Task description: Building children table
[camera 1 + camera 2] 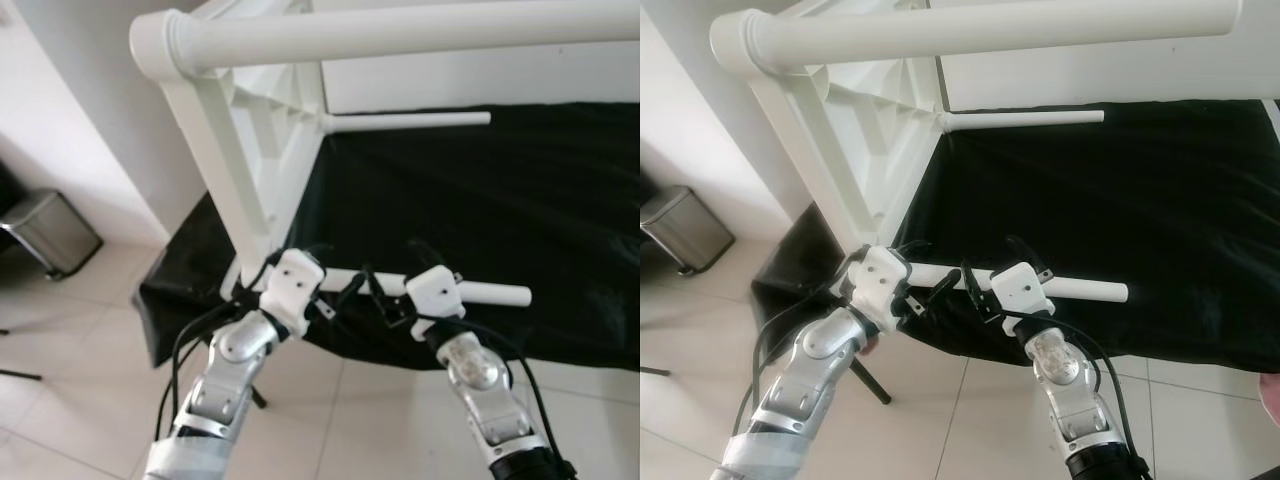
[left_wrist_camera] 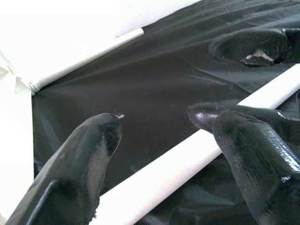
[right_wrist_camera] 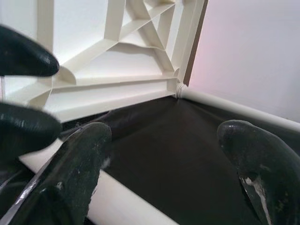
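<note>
Straddling a white leg (image 1: 500, 294) over black cloth (image 1: 520, 200), both hands spread, left hand (image 1: 925, 290), right hand (image 1: 985, 285), tiled floor (image 1: 80, 340).

White tabletop (image 1: 260, 150) blocks left, leg (image 1: 400, 35) overhead, black cloth (image 1: 520, 200) open

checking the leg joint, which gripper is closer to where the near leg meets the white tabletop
Left. The left gripper sits by the tabletop at that joint; the right gripper is farther along the near leg, toward its free end.
</note>
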Tool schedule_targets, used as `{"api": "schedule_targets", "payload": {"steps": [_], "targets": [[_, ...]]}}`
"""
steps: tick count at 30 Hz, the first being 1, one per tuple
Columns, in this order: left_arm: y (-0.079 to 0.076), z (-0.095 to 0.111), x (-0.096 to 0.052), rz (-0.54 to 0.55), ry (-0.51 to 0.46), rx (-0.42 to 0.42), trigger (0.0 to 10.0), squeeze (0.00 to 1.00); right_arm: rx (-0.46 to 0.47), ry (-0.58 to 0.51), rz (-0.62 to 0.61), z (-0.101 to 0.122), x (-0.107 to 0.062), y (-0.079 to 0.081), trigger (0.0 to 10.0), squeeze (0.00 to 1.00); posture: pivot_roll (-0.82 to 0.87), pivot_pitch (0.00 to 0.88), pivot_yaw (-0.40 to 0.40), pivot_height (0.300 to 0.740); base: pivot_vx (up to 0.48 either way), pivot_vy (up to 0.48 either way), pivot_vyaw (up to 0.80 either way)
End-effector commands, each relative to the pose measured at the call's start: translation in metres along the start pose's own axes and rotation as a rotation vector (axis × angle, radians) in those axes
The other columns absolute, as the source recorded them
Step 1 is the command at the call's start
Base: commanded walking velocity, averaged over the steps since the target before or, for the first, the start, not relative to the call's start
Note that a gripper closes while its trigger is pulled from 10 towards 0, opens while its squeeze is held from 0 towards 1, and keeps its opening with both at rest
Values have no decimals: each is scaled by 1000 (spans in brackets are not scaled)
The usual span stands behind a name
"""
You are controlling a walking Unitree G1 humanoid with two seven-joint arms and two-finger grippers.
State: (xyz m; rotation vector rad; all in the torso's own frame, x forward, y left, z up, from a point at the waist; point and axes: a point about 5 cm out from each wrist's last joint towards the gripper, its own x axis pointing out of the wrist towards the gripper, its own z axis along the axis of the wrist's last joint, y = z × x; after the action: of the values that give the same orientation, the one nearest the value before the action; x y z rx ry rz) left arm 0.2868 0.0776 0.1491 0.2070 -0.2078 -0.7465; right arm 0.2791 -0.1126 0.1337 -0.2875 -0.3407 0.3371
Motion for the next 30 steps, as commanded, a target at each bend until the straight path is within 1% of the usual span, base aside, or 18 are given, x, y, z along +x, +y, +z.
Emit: {"api": "schedule_targets", "payload": {"steps": [1,12,16,20,23,30], "targets": [[9,-1,-3,45,18,19,10000,0,5,-8,6,0,2,4,10000,0,-10,0,180,740,0,0,0],[10,-1,-4,31,24,25,10000,0,2,-14,0,-1,4,3,10000,0,-7,0,185,740,0,0,0],[8,0,-4,14,13,15,10000,0,-2,-18,-10,-1,5,2,10000,0,-11,0,193,740,0,0,0],[9,2,-4,11,7,16,10000,0,-1,-18,-14,-2,4,3,10000,0,-7,0,190,740,0,0,0],[10,2,-4,8,8,42,10000,0,1,-19,-17,-2,6,3,10000,0,-7,0,191,740,0,0,0],[11,3,-3,13,5,44,10000,0,8,-25,-18,-1,9,6,10000,0,-6,0,189,740,0,0,0]]}}
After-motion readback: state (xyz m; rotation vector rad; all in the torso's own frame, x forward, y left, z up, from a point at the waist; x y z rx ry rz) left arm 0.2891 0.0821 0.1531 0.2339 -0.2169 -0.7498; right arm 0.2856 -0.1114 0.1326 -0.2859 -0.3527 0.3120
